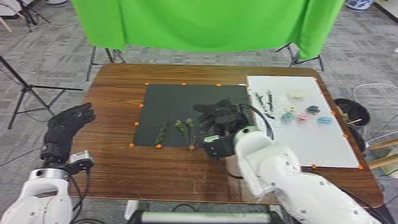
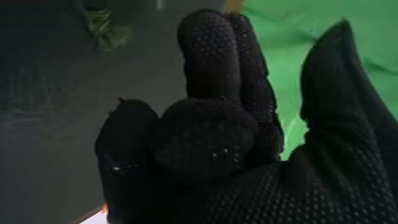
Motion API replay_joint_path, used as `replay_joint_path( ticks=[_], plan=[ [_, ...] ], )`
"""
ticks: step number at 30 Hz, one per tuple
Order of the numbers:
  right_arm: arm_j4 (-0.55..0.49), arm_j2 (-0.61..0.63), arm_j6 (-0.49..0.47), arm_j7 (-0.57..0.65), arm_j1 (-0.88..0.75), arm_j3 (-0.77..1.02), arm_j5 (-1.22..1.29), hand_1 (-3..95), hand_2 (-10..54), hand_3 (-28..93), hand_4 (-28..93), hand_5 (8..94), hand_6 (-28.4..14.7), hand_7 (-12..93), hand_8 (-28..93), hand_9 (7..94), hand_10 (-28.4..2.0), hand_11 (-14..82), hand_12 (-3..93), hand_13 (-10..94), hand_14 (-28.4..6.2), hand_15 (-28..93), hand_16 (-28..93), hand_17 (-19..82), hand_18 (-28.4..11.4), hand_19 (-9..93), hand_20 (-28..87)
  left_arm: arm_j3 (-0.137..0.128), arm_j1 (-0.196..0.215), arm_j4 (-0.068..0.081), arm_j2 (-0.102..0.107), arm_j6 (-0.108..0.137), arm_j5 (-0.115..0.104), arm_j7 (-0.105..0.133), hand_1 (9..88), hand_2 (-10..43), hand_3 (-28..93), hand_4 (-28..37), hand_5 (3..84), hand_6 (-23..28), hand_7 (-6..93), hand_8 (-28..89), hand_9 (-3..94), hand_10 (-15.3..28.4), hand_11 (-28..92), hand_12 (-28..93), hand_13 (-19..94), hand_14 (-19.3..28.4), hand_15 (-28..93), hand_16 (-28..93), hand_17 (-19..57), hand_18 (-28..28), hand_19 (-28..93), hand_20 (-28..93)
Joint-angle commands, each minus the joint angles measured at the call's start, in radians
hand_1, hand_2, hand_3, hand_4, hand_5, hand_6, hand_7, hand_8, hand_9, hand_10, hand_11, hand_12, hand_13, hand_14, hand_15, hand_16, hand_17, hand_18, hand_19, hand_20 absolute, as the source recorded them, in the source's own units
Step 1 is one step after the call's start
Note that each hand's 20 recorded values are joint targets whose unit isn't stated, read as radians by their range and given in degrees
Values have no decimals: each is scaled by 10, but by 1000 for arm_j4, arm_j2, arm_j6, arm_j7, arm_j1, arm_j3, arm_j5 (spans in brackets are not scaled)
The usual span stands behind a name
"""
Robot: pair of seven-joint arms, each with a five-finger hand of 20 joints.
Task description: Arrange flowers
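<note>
Apparently early going on the brown table (image 1: 111,175).
White sheet (image 1: 329,145), dark mat (image 1: 169,102) beside it; right hand (image 1: 220,116) over the mat, relaxed and seemingly empty, left hand (image 1: 69,124) loosely open. 3 green sprigs (image 1: 161,134) lie on the mat; 2 dark twigs (image 1: 269,101) and 6 blossoms (image 1: 324,120), on the sheet, probably remain.

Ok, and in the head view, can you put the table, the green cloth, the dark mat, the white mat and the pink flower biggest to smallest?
1. Table
2. Green cloth
3. White mat, partly covered
4. Dark mat, partly covered
5. Pink flower
</note>
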Motion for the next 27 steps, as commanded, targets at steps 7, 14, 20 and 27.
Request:
replay_joint_path(
  ticks=[7, 14, 20, 27],
  plan=[
    [-35, 51, -201, -15, -37, -25, 185, 224, 111, 580, -158, 771, -33, 166, -104, 813, -172, 102, 120, 937, -38, 569, 210, 733, -83, 931, 329, 3, -4, 1, -3, -10, 4, -3, 264, -76, 708, -210, 499, 27, 172, -82, 471, 129, 188, 105, 378, 164, 253, 7, 70, 139, 139, 214],
    [2, 43, -269, -3, -34, -10, 219, 188, 127, 583, -159, 726, -38, 136, -90, 703, -165, 84, 83, 937, -53, 524, 227, 700, -105, 932, 329, 2, 1, 0, -8, -11, 2, -4, 264, -75, 707, -210, 499, 28, 171, -82, 470, 130, 189, 105, 379, 165, 253, 7, 70, 139, 140, 214],
    [40, 46, -321, 1, -9, -33, 132, 150, 128, 586, -160, 723, -47, 130, -86, 646, -157, 77, 72, 937, -71, 467, 264, 656, -134, 932, 327, 3, -3, 2, -10, -9, 1, -3, 264, -75, 706, -210, 499, 28, 170, -82, 471, 129, 189, 105, 378, 165, 254, 7, 70, 139, 140, 214],
    [57, 43, -310, 5, 9, -33, 124, 146, 125, 584, -160, 712, -49, 120, -85, 636, -156, 76, 70, 937, -72, 455, 280, 651, -139, 932, 325, 5, -4, 2, -9, -10, 1, -5, 264, -74, 706, -210, 499, 28, 171, -82, 471, 128, 189, 105, 378, 165, 253, 7, 70, 139, 140, 214]
  ],
)
